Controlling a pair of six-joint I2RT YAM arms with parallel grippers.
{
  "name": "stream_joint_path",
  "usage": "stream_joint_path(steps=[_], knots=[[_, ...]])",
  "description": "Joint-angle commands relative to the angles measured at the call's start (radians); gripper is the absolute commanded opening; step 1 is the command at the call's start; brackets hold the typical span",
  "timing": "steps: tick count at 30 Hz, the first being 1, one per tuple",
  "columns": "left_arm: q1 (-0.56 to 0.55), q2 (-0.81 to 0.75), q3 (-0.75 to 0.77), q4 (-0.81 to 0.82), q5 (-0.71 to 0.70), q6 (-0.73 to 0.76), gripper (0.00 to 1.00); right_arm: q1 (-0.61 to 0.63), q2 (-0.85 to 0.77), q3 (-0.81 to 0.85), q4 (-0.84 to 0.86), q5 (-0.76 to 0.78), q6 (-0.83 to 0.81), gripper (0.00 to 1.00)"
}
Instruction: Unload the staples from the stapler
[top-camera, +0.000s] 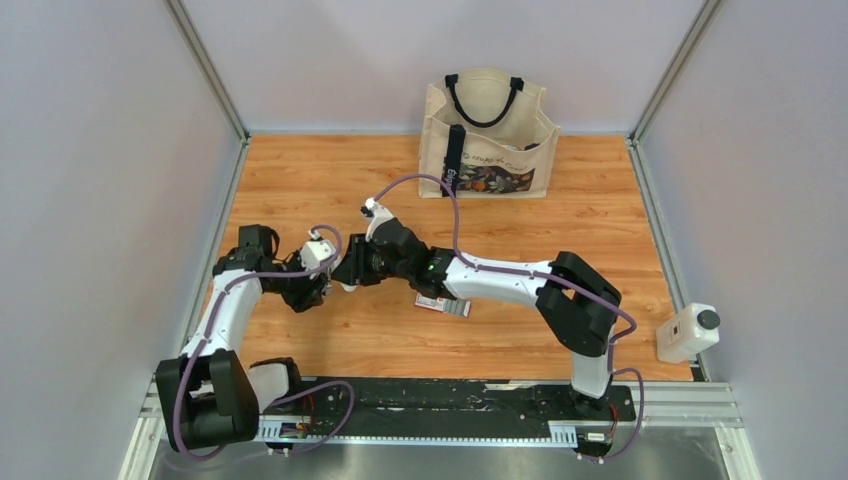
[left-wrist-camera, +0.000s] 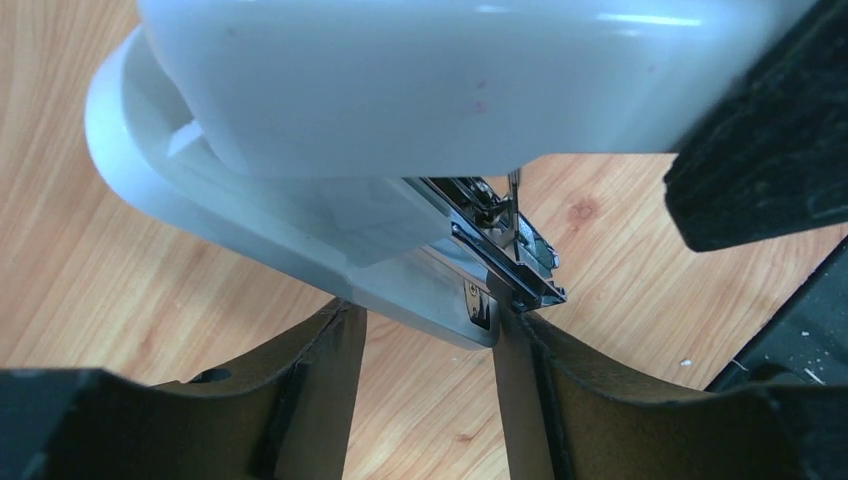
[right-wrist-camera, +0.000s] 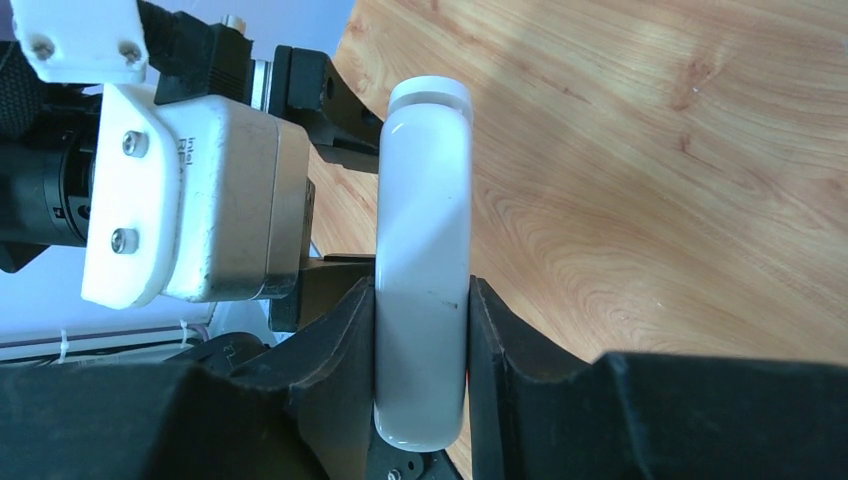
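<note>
Right gripper (right-wrist-camera: 422, 290) clenched on the white stapler (right-wrist-camera: 422, 200), its two dark fingers pressed against the sides of the rounded upper arm, which stands upright in the middle of the right wrist view. The left gripper (left-wrist-camera: 425, 310) is closing on the same stapler lower down, one finger under the white base and the other against the end of the metal channel. Both arms meet left of centre on the wooden table (top-camera: 330, 180) in the top view, so the stapler sits between the two wrists, almost hidden from above. A cream tote bag (top-camera: 487, 140) with black handles and a printed front stands upright at the back of the table, right of centre and well apart from the grippers. A white plastic bottle (top-camera: 688, 333) with a black round cap sits at the right edge of the frame, beside the table's metal rail. A small red-and-white box (top-camera: 441, 305) lies flat on the wood, partly under the right forearm. In the left wrist view the stapler is hinged open — the white top fills the upper part of the frame, the base slopes down to the right, and the silvery magazine (left-wrist-camera: 500, 245) lies exposed between them — though the staples cannot be told apart from the metal there.
</note>
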Motion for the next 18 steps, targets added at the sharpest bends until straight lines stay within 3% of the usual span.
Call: stream_joint_path(steps=[1,11,18], knots=[[-0.004,-0.055,-0.009,0.097,0.018,-0.002,0.56,0.008,-0.057,-0.010,0.069,-0.042,0.027,0.03],[-0.004,-0.124,-0.073,0.310,-0.093,-0.084,0.30,0.056,-0.080,-0.066,-0.027,-0.047,-0.031,0.01],[-0.013,-0.164,-0.127,0.425,-0.161,-0.095,0.27,0.132,-0.095,-0.127,-0.044,0.033,-0.109,0.01]])
